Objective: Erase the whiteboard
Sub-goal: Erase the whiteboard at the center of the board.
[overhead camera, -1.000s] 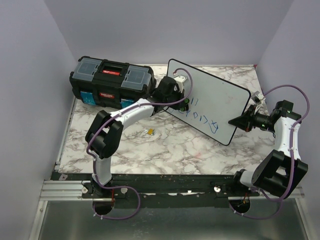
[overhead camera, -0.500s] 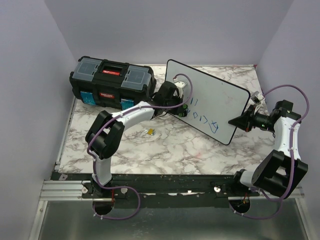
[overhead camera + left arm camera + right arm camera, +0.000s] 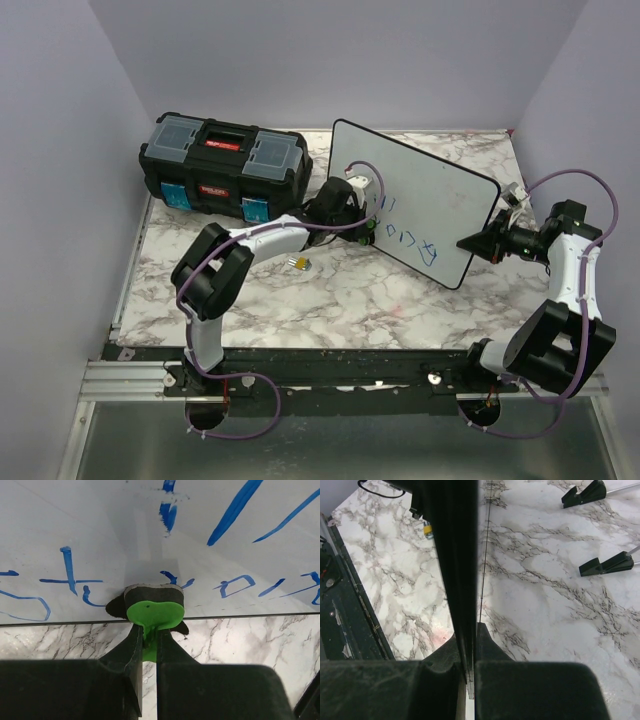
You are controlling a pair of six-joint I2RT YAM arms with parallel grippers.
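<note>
On the marbled surface the whiteboard stands tilted. The left fingers are clamped on a green eraser pressed against its face. The right fingers pinch its edge.

1. Left arm: glossy white links between bulky black joint housings.
2. Right arm: same white-and-black build.
3. Purple cables: thin, arcing along each arm, hanging in loops at the near edge.
4. Left gripper: two blocky matte-black fingers, dusty and scuffed.
5. Right gripper: matching black fingers, grey-speckled wear on the flat upper faces.
</note>
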